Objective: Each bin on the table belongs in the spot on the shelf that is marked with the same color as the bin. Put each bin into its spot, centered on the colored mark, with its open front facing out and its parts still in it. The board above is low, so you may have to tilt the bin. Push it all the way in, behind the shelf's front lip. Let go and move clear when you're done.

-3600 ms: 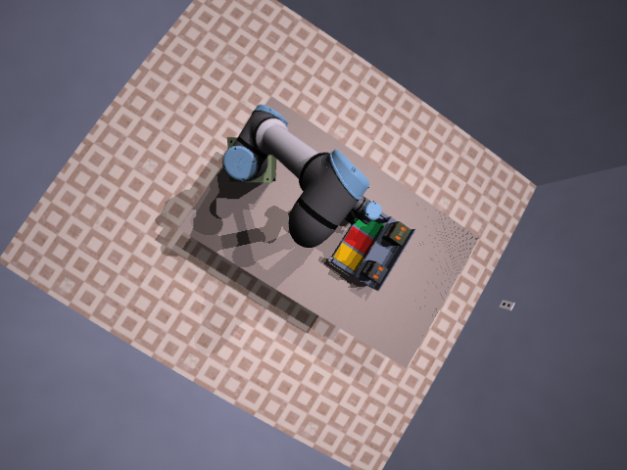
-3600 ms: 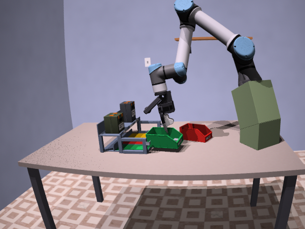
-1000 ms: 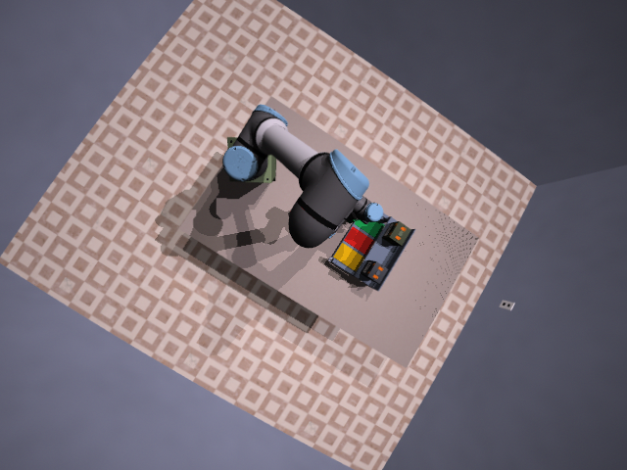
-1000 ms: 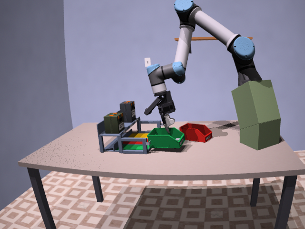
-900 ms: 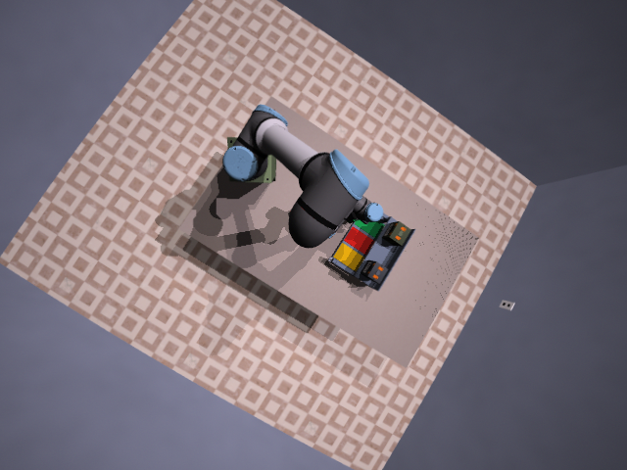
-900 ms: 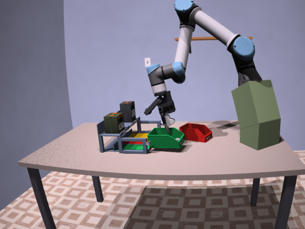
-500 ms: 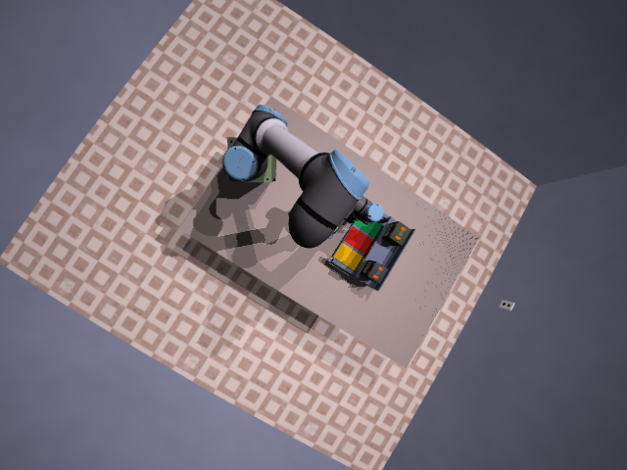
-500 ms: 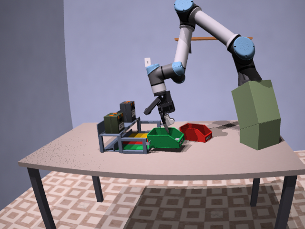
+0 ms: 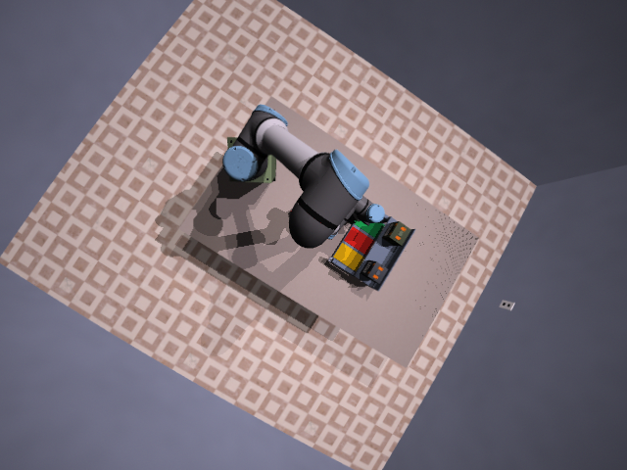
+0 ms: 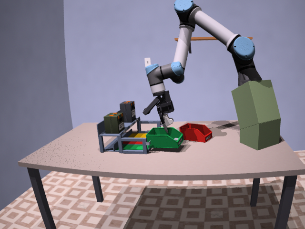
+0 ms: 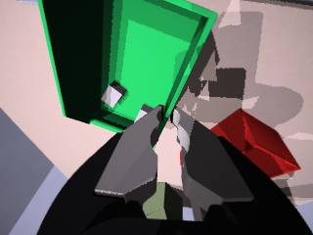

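Note:
The green bin (image 10: 157, 140) (image 11: 152, 59) is just off the table at the shelf's front edge, its low open front facing away from the shelf. Light parts (image 11: 113, 95) lie in it. My gripper (image 10: 167, 131) (image 11: 166, 106) is shut on the bin's side wall. The red bin (image 10: 192, 133) (image 11: 259, 144) stands on the table beyond it. The grey-blue shelf (image 10: 131, 139) has a yellow mark (image 9: 348, 256) (image 10: 137, 135), a red mark (image 9: 358, 239) (image 10: 133, 142) and a green mark (image 9: 367, 227) (image 10: 133, 147), with no bin on them. The arm hides both bins in the top view.
An olive box (image 9: 398, 233) (image 10: 112, 125) and a dark grey box (image 9: 375, 271) (image 10: 127, 112) stand on the shelf's upper board. The green robot base (image 10: 256, 110) stands at the table's right end in the exterior view.

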You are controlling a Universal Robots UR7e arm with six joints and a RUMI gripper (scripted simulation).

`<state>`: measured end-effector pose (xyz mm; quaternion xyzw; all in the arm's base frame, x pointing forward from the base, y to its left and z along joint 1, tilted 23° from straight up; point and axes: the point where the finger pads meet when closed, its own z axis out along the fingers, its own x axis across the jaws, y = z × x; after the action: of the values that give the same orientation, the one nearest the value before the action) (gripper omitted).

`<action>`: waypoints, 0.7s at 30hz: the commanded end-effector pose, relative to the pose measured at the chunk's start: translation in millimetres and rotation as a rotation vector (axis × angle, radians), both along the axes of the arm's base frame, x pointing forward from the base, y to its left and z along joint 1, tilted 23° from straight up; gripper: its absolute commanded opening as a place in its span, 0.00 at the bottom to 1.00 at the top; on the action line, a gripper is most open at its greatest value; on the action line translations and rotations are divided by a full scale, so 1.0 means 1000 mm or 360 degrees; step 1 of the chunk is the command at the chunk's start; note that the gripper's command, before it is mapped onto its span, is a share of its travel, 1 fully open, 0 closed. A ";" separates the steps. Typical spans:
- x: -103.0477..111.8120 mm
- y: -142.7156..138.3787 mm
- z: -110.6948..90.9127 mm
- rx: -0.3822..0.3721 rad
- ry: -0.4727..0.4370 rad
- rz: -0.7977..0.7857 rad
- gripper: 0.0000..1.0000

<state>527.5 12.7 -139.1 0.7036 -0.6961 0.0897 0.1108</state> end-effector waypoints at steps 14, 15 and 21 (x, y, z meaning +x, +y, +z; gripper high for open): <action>0.016 0.001 0.003 0.0002 -0.0004 0.0001 0.00; 0.017 0.001 0.003 0.0002 -0.0004 0.0001 0.00; 0.021 0.001 0.004 0.0002 -0.0004 0.0001 0.00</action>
<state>542.4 11.8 -136.3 0.7031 -0.6967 0.0897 0.1108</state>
